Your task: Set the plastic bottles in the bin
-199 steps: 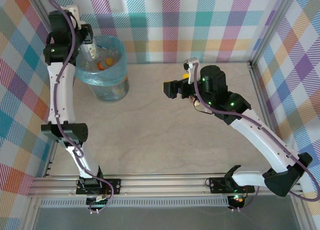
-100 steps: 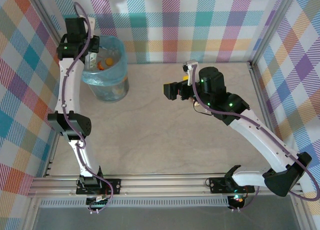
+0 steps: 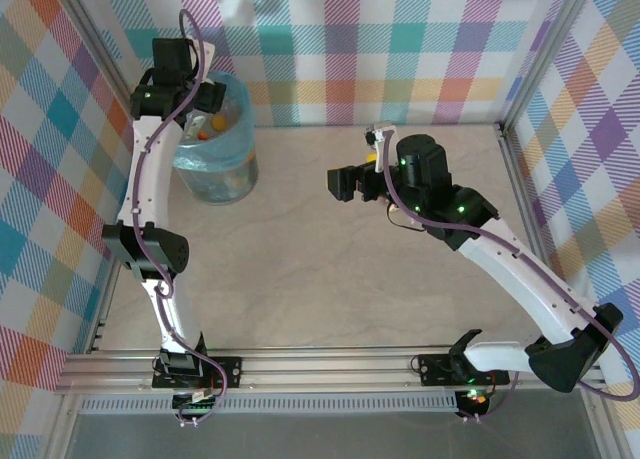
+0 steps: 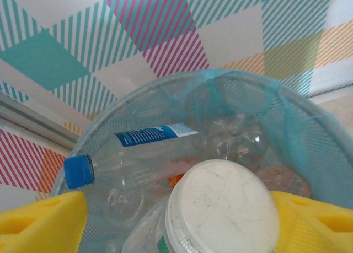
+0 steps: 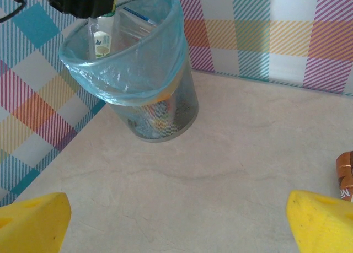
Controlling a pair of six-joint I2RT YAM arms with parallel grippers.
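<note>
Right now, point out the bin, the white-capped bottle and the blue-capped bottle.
bin [image 5: 165,112], right wrist view, lower wall.
white-capped bottle [image 4: 223,211], left wrist view, centre of cap.
blue-capped bottle [image 4: 140,154], left wrist view, clear body.

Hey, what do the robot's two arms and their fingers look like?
The left arm and right arm match: white links, black joints, small green lights, and a purple cable running along each. The fingers are chunky bright-yellow blocks.
</note>
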